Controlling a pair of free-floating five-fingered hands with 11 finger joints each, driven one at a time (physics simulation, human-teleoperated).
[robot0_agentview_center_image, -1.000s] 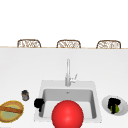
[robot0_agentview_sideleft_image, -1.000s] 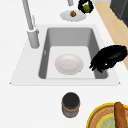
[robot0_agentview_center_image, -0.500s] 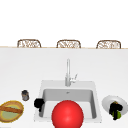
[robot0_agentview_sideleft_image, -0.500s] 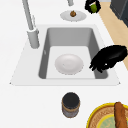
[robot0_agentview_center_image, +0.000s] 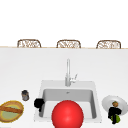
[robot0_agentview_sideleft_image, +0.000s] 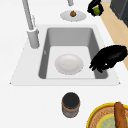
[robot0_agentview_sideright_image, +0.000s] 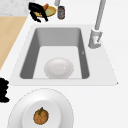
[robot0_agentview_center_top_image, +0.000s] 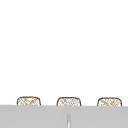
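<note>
One green fruit (robot0_agentview_center_image: 116, 118) sits wrapped in the curled fingers of my right robot hand (robot0_agentview_center_image: 114, 111), low at the frame's right edge, just over the near rim of the white plate (robot0_agentview_center_image: 108, 101) (a brown fruit (robot0_agentview_center_image: 115, 103) lies on it). My left robot hand (robot0_agentview_center_image: 39, 103) hangs at the sink's (robot0_agentview_center_image: 44, 85) left edge, fingers drooping loosely over the basin, holding nothing. A dark jar (robot0_agentview_center_image: 25, 95) stands on the counter (robot0_agentview_center_image: 20, 72) further left.

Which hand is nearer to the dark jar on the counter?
Left. The left hand hovers at the sink's left edge, beside the dark jar. The right hand holds a green fruit beyond the sink.
</note>
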